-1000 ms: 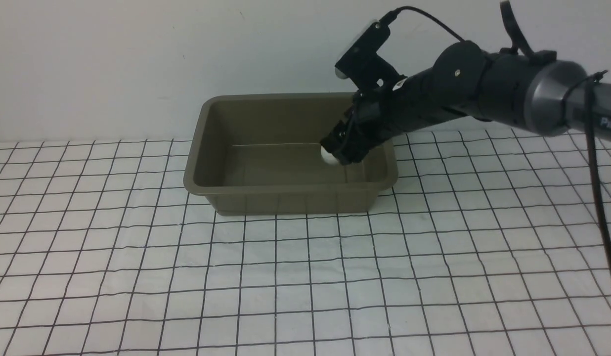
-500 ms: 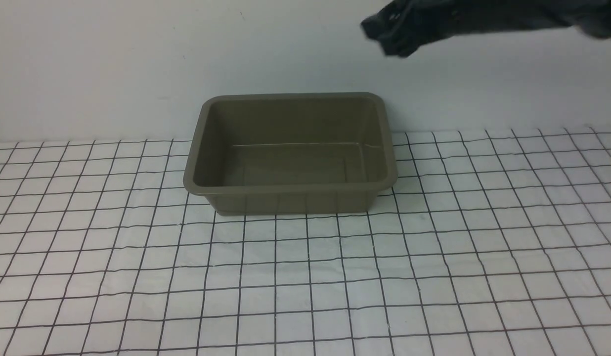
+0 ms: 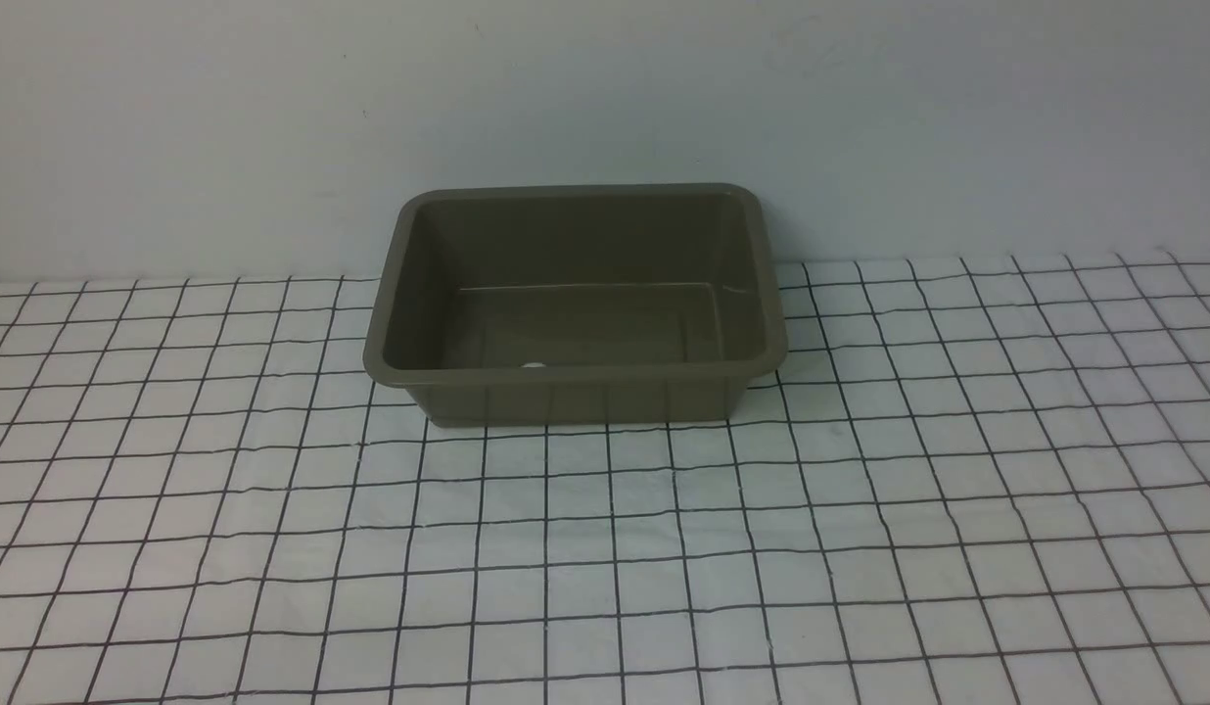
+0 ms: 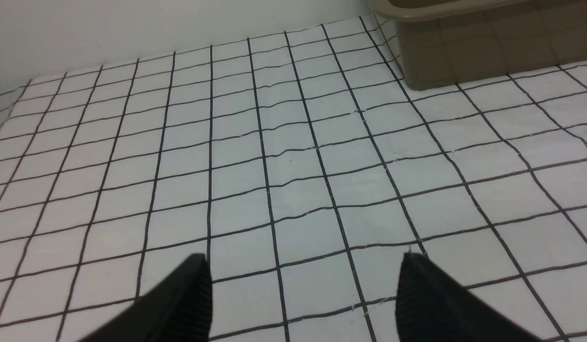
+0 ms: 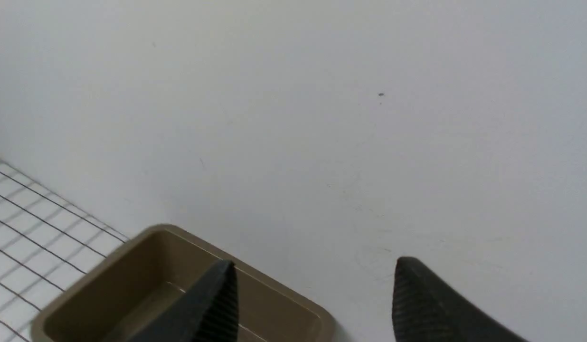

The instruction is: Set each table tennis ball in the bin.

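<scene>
The olive-brown bin [image 3: 576,377] stands at the back of the checked table against the wall. A small white sliver of the table tennis ball [image 3: 534,366] shows inside it, just above the near rim; the rest is hidden by that rim. Neither arm shows in the front view. My right gripper [image 5: 315,280] is open and empty, raised and facing the wall with a corner of the bin [image 5: 84,289] below it. My left gripper [image 4: 303,280] is open and empty low over the checked cloth, with the bin's corner [image 4: 464,52] ahead of it.
A white cloth with a black grid [image 3: 605,548] covers the table. A plain white wall [image 3: 605,98] rises directly behind the bin.
My right arm, which held the ball down inside the bin, lifted up and left the front view. The ball now lies in the bin near its front wall.
</scene>
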{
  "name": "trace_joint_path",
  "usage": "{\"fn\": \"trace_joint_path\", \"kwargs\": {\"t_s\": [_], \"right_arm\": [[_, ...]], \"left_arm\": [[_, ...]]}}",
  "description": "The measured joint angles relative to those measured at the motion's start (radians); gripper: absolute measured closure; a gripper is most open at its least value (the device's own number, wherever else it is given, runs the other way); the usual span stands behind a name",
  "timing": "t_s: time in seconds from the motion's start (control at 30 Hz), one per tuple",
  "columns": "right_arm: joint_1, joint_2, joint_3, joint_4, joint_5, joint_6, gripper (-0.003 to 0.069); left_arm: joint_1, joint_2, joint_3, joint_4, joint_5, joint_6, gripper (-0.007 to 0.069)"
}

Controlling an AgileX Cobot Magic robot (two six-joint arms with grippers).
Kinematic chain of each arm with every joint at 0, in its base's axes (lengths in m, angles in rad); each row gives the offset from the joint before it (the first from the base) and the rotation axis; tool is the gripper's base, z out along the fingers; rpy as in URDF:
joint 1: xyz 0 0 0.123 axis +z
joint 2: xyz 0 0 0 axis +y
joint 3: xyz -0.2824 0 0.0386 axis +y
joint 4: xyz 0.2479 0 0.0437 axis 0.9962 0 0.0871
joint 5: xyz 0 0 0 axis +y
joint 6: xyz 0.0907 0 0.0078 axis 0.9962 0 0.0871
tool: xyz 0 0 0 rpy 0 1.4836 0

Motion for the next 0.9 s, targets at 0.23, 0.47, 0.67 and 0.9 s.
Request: {"fn": "trace_joint_path", "kwargs": {"t_s": [0.23, 0.47, 0.67, 0.9], "right_arm": [[0.000, -0.034, 0.000, -0.042, 0.037, 0.002, 0.0253], [0.000, -0.088, 0.000, -0.214, 0.109, 0.082, 0.0253], [0.000, -0.265, 0.015, -0.366, 0.188, 0.193, 0.0253], [0.000, -0.705, 0.372, -0.417, 0.114, 0.273, 0.0253]], "left_arm": [[0.000, 0.000, 0.000, 0.000, 0.000, 0.000, 0.0157], [0.000, 0.000, 0.000, 0.000, 0.000, 0.000, 0.0157], [0.000, 0.000, 0.000, 0.000, 0.000, 0.000, 0.0157], [0.000, 0.000, 0.000, 0.000, 0.000, 0.000, 0.0157]]}}
